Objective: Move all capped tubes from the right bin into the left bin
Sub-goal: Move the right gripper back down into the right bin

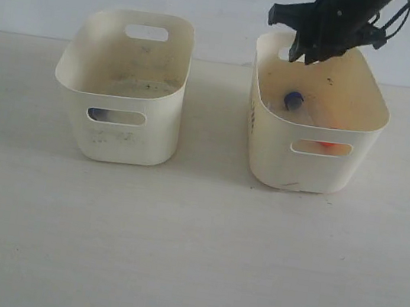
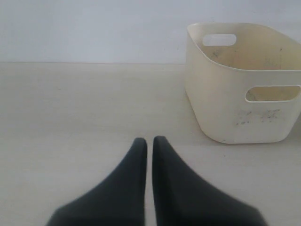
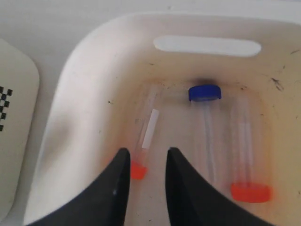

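The right bin (image 1: 307, 165) (image 3: 84, 94) holds three capped tubes lying on its floor: one with a blue cap (image 3: 204, 92) (image 1: 294, 100), one with an orange-red cap (image 3: 138, 170) partly behind my finger, and another orange-red one (image 3: 250, 192) (image 1: 329, 147). My right gripper (image 3: 146, 157) (image 1: 306, 54) hangs open over the bin's back rim, with nothing between its fingers. The left bin (image 1: 119, 137) (image 2: 240, 108) stands apart; something dark (image 1: 99, 114) shows through its front cut-out. My left gripper (image 2: 148, 141) is shut and empty, low over the table, away from the left bin.
The left bin's outer side wall with a black checker pattern (image 3: 9, 132) shows just outside the right bin in the right wrist view. A pale wall stands behind both bins. Bare table (image 1: 189, 259) stretches in front of the bins and between them.
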Controlling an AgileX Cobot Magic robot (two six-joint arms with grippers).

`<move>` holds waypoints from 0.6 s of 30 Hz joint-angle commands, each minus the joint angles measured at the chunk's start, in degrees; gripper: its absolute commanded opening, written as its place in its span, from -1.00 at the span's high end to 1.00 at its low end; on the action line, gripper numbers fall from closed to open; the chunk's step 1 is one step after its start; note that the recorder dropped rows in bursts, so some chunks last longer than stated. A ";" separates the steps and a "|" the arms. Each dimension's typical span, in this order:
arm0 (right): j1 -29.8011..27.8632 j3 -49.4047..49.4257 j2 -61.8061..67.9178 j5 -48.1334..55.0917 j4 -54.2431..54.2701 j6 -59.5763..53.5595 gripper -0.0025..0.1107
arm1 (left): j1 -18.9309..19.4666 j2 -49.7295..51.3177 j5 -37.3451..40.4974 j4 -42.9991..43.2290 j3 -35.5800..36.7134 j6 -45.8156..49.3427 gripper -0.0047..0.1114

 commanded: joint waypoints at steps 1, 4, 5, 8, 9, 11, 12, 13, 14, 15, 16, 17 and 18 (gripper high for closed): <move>-0.17 -0.22 2.57 0.45 -0.97 1.84 0.50 | -0.23 -0.22 0.03 -0.50 0.15 -0.12 0.85; -0.17 -0.22 3.90 0.69 -0.97 1.81 0.50 | -0.23 -0.22 0.03 -0.50 0.15 -0.12 0.85; -0.17 -0.22 4.20 0.69 -0.97 1.86 0.50 | -0.23 -0.22 0.03 -0.50 0.15 -0.12 0.85; -0.17 -0.22 5.13 0.69 -1.42 2.14 0.50 | -0.23 -0.22 0.03 -0.50 0.15 -0.12 0.85; -0.17 -0.22 5.22 0.69 -1.58 2.58 0.50 | -0.23 -0.22 0.03 -0.50 0.15 -0.12 0.85; -0.17 -0.22 5.52 0.69 -1.58 3.60 0.50 | -0.23 -0.22 0.03 -0.50 0.15 -0.12 0.85; -0.17 -0.22 5.63 0.51 -1.58 3.60 0.50 | -0.23 -0.22 0.03 -0.50 0.15 -0.12 0.85; -0.17 -0.22 5.89 0.39 -1.90 3.91 0.50 | -0.23 -0.22 0.03 -0.50 0.15 -0.12 0.85; -0.17 -0.22 6.11 0.27 -2.24 3.91 0.50 | -0.23 -0.22 0.03 -0.50 0.15 -0.12 0.85; -0.17 -0.22 6.34 0.27 -2.58 3.91 0.50 | -0.23 -0.22 0.03 -0.50 0.15 -0.12 0.85; -0.17 -0.22 6.76 0.27 -3.24 3.91 0.50 | -0.23 -0.22 0.03 -0.50 0.15 -0.12 0.85; -0.17 -0.22 7.01 0.27 -4.20 4.23 0.50 | -0.23 -0.22 0.03 -0.50 0.15 -0.12 0.85; -0.17 -0.22 7.56 0.16 -5.43 4.98 0.50 | -0.23 -0.22 0.03 -0.50 0.15 -0.12 0.85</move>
